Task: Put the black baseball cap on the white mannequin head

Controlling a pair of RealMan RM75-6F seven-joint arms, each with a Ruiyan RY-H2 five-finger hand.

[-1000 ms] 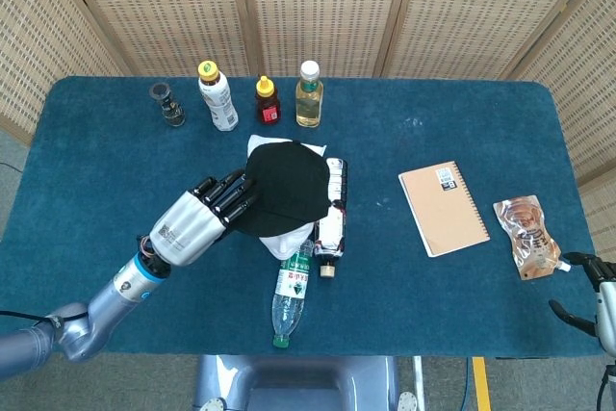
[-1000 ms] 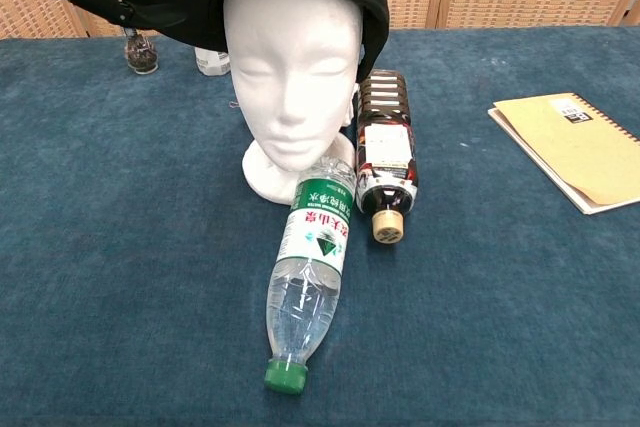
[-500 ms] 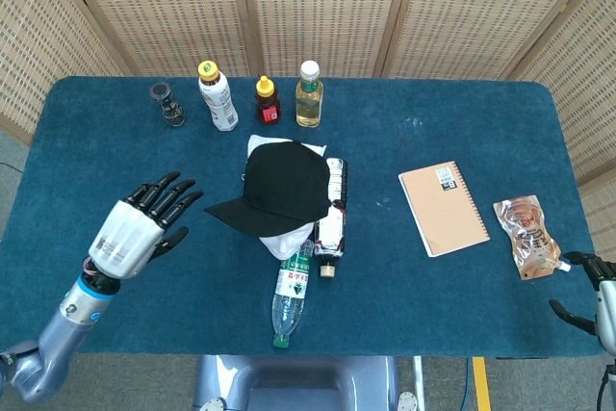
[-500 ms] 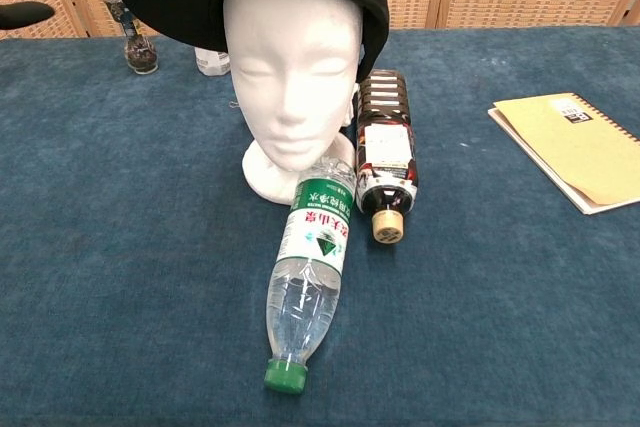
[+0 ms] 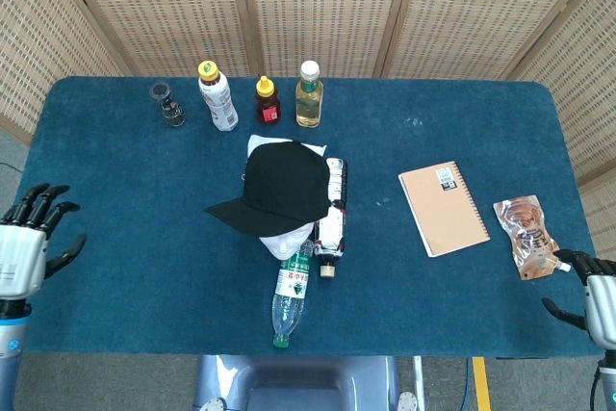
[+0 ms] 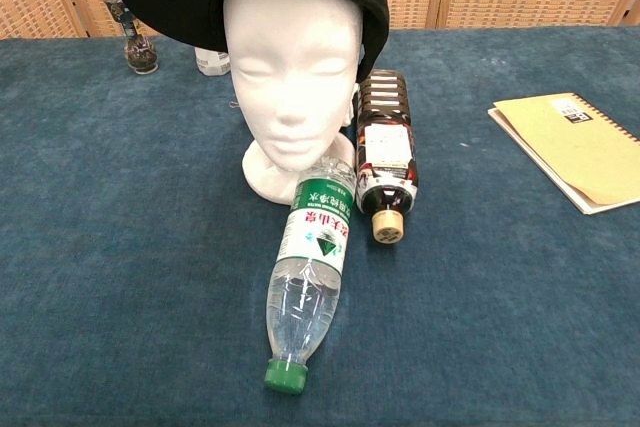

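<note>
Left hand (image 5: 24,243) had pulled right back to the near-left table edge; half a sec before it was approx halfway out toward the cap, and a sec before its fingertips were at the brim. It held nothing now, fingers (image 5: 43,201) spread wide. So the release looked done and the task prob complete, w/ the arm retreating.

Right hand (image 5: 589,297) sat at the near-right corner, only partly in frame; its fingers were half open, no object seen in it.

Further out, mid-table, the black cap (image 5: 284,188) sat on the white mannequin head (image 6: 291,67), brim pointing toward the robot's left, crown covering the top of the head, a bit askew in chest view. Cap was well apart from both hands, neither touching it.
</note>
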